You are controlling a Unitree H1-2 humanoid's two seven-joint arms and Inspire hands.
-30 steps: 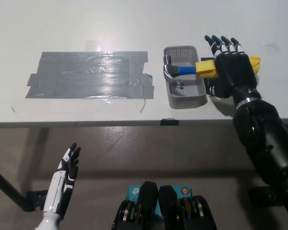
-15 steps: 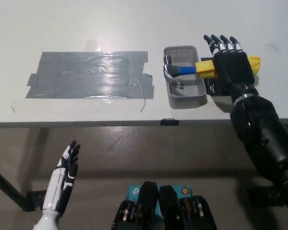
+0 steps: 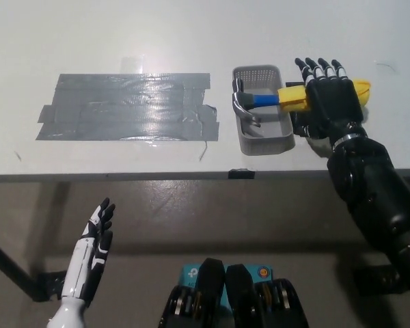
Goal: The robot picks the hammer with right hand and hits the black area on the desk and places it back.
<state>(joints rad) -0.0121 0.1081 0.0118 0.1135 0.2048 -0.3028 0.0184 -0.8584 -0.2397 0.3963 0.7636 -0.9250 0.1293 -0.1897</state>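
Since the earlier frames, the right hand (image 3: 331,96) had drawn back slightly toward the desk's near edge, while the hammer and tray were unchanged in position.

Head view: the gray tray (image 3: 280,141) stood on the white desk (image 3: 191,34), just right of the black taped area (image 3: 130,106). The hammer (image 3: 287,97) lay across the tray, its metal head inside near the tray's left wall, its blue neck crossing the tray, and its yellow handle projecting over the tray's right wall. The right hand was positioned over the yellow handle, just right of the tray, with fingers extended and spread, not closed around the handle; the handle's far end showed beyond the hand. Whether the palm touched the handle could not be determined. The left hand (image 3: 94,249) hung below the desk's near edge, well left of the tray, fingers straight and slightly apart, holding nothing.
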